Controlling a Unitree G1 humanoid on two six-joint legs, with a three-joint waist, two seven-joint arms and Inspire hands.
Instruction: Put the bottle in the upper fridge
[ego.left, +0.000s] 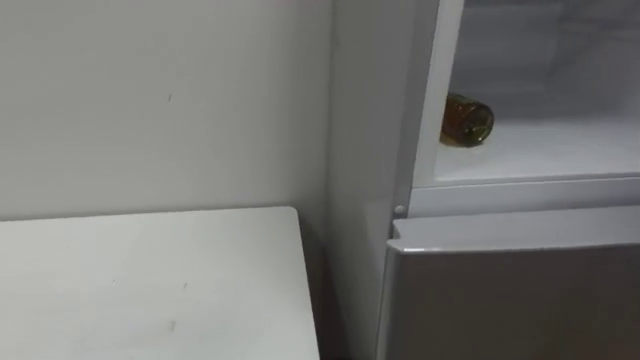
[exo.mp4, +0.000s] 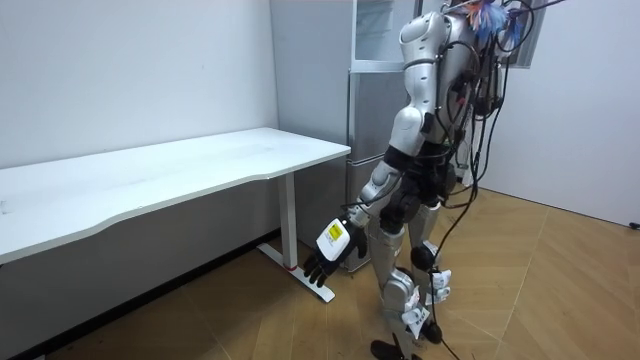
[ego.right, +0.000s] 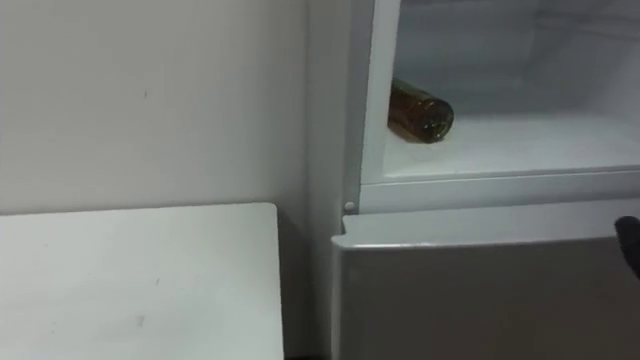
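- Bottle (ego.left: 467, 120): brown glass, round-bodied, lying on its side on the floor of the upper fridge compartment (ego.left: 540, 150), hard against the left wall, one round end facing out. No hand on it.
- Compartment: open at the front, smooth white inside w/ a flat floor and a white frame round the opening.
- Lower door (ego.left: 520, 300): shut, flat matte grey panel w/ a straight top edge just under the compartment's sill.
- Tabletop (ego.left: 150, 280): plain white slab, square corner, beside the fridge w/ a narrow dark gap between them. Backs onto a smooth pale wall (ego.left: 150, 100).
- Robot stands upright facing the fridge on a wood herringbone floor (exo.mp4: 540, 290), table on its left.
- Left hand (exo.mp4: 328, 258): black, hangs low by the thigh near the table leg, fingers loose and released, holding nothing.
- Right hand (ego.right: 631, 245): just a dark sliver at the edge before the lower door; can't tell its state.
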